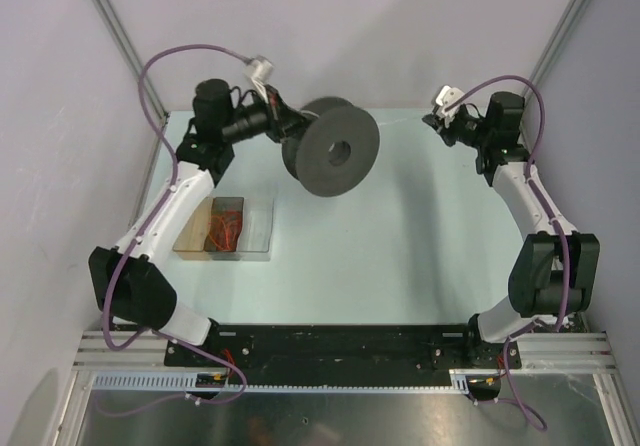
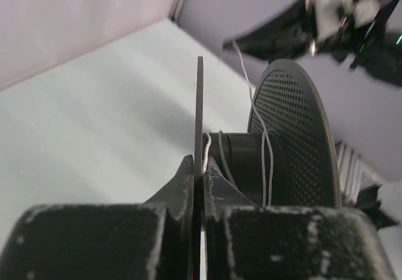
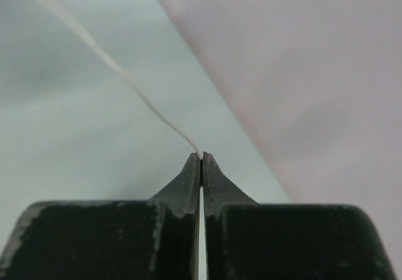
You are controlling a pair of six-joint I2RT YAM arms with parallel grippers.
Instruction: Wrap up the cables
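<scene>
Pale table (image 1: 400, 256), grey walls. Left gripper (image 2: 200, 164) clamps the spool (image 2: 295, 135) by its flange edge. Right gripper (image 3: 201, 159) is pinched tight on the cable (image 3: 125, 79) end. A few loose turns lie on the hub just beyond the left fingertips. Cable likely light, limp, slippery. Best gripped near the tip, under tension.

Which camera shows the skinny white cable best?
The left wrist view: the cable loops around the black spool. The right wrist view shows only a short stretch, pinched by the right gripper. In the top view it is only a faint line.
</scene>
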